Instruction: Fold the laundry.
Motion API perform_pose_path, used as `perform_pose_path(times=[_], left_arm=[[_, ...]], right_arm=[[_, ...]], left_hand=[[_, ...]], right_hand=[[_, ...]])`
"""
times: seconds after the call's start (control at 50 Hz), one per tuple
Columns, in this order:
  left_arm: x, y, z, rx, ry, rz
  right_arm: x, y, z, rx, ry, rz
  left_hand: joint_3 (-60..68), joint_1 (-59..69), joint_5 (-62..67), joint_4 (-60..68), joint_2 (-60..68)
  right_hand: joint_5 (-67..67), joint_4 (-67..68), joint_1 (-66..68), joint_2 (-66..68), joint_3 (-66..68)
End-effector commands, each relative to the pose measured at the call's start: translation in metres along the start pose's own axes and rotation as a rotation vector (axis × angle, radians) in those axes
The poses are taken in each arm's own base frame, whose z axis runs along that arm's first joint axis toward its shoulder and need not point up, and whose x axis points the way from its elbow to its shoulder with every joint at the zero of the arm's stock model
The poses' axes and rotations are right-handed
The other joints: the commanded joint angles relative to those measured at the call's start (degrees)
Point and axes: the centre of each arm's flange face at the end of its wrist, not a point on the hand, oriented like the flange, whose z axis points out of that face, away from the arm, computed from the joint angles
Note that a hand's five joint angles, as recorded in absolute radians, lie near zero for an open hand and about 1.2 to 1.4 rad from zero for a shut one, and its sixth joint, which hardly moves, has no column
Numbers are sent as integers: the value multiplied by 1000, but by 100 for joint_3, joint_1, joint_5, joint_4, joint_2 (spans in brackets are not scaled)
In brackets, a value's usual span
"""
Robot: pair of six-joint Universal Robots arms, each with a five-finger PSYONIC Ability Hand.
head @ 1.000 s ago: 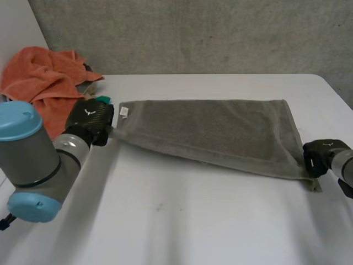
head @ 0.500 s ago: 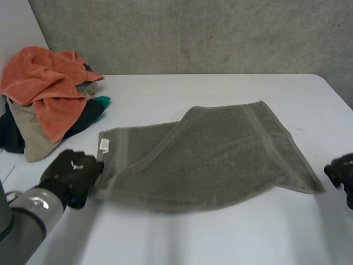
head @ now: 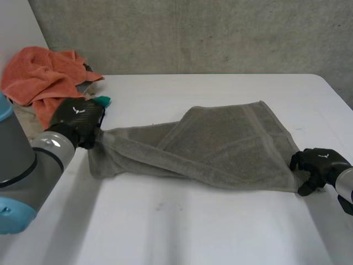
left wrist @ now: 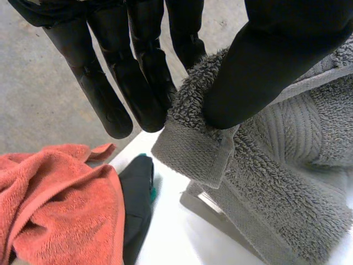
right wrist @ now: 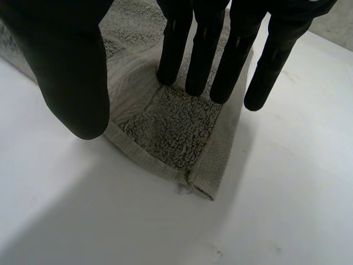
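Far left, at the bench's edge: heap of crumpled orange terry cloth [head: 41, 74], loosely piled. In the left wrist view [left wrist: 55, 210], lying beyond the fingertips and touching a dark garment with a teal edge [left wrist: 135, 215].

Just beside the heap: left hand [head: 77, 117], black, ending a grey arm with a light-blue cap [head: 27, 160]. Closed in a pinch on the left end of the grey rectangular terry towel [head: 220, 146]. In its own wrist view [left wrist: 138, 72], thumb pressing a hemmed corner of the towel [left wrist: 276, 182] against the fingers. Held end bunched and raised off the bench.

Middle: towel stretched across the white flat-topped bench [head: 182, 221] between the two hands. Hanging in a loose flap near the left hand, widening toward the right. Partly doubled over, one layer lying slantwise across another. Right portion resting flat on the bench.

Right: right hand [head: 315, 164], black, at the towel's near right corner. In its own wrist view [right wrist: 204, 44], fingers straight and slightly spread, tips set down on the towel [right wrist: 171, 127] just inside the hemmed corner. Thumb held wide apart from them, above the towel's near edge, clasping nothing. Corner itself lying flat on the bench [right wrist: 287, 165], with a short loose thread at its tip.

Behind everything: rough grey concrete wall [head: 193, 33].
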Motion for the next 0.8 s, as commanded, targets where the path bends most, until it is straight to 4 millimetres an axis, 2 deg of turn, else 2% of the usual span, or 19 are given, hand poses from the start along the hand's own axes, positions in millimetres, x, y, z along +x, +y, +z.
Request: perform_pose_path(times=[0.02,0.06,0.08,0.1,0.12,0.24,0.28,0.3,0.32,0.36,0.44,0.46,0.54,0.62,0.68,0.72,0.76,0.8], left_arm=[[-1,-3,10,10,-5,1],[-1,-4,11,13,-5,0],[-1,-5,11,15,-5,-3],[-1,-5,11,17,-5,-5],[-1,-5,11,17,-5,-8],[4,-3,5,-4,18,-47],[9,3,-8,-52,46,-47],[9,3,-8,-53,46,-47],[10,3,-23,-77,66,-39],[11,4,-35,-103,85,-38],[17,15,-63,-178,128,-31],[21,20,-75,-211,150,-17],[33,37,-102,-306,232,70],[44,50,-116,-361,306,161],[47,54,-114,-375,323,195],[49,57,-105,-388,332,205],[47,53,-93,-369,317,202],[46,49,-72,-336,286,195]], right_arm=[[-4,3,10,10,-9,-20],[-4,4,12,9,-9,-20],[-4,4,14,11,-8,-21],[-3,4,15,12,-8,-21],[-3,4,16,12,-4,-25],[3,0,12,24,44,-47],[12,-20,0,73,92,-84],[12,-26,-8,80,103,-107],[12,-30,-14,83,107,-126],[14,-43,-39,57,120,-225],[20,-40,-55,-40,112,-321],[22,-39,-58,-63,111,-346],[26,-33,-74,-188,113,-471],[25,-24,-80,-303,102,-572],[29,-26,-78,-315,127,-601],[32,-28,-70,-306,140,-597],[33,-30,-53,-283,148,-590],[28,-33,-41,-252,140,-583]], left_hand=[[1154,1444,1310,1124,1116],[1154,1444,1310,1124,1116],[1154,1444,1310,1124,1116],[1154,1444,1310,1124,1116],[1154,1444,1310,1124,1116],[1154,1444,1310,1124,1116],[1154,1444,1310,1124,1116],[1154,1444,1310,1124,1116],[1154,1444,1310,1124,1116],[1154,1444,1310,1124,1116],[1154,1444,1310,1124,1116],[1154,1444,1310,1124,1116],[1154,1444,1310,1124,1116],[1154,1444,1310,1124,1116],[1154,1444,1310,1124,1116],[1154,1444,1310,1124,1116],[1154,1444,1310,1124,1116],[1154,1444,1310,1124,1116]], right_hand=[[827,849,877,884,857],[1297,1318,1347,1354,1327],[1933,1954,1983,1990,1963],[3638,3659,3688,3695,3668],[4265,4286,4315,4322,4295],[4271,4292,4321,4328,4301],[4271,4292,4321,4328,4301],[4271,4292,4321,4328,4301],[4271,4292,4321,4328,4301],[4271,4292,4321,4328,4301],[4271,4292,4321,4328,4301],[4271,4292,4321,4328,4301],[4271,4292,4321,4328,4301],[4271,4292,4321,4328,4301],[4271,4292,4321,4328,4301],[4271,4292,4321,4328,4301],[4271,4292,4321,4328,4301],[4271,4292,4321,4328,4301]])
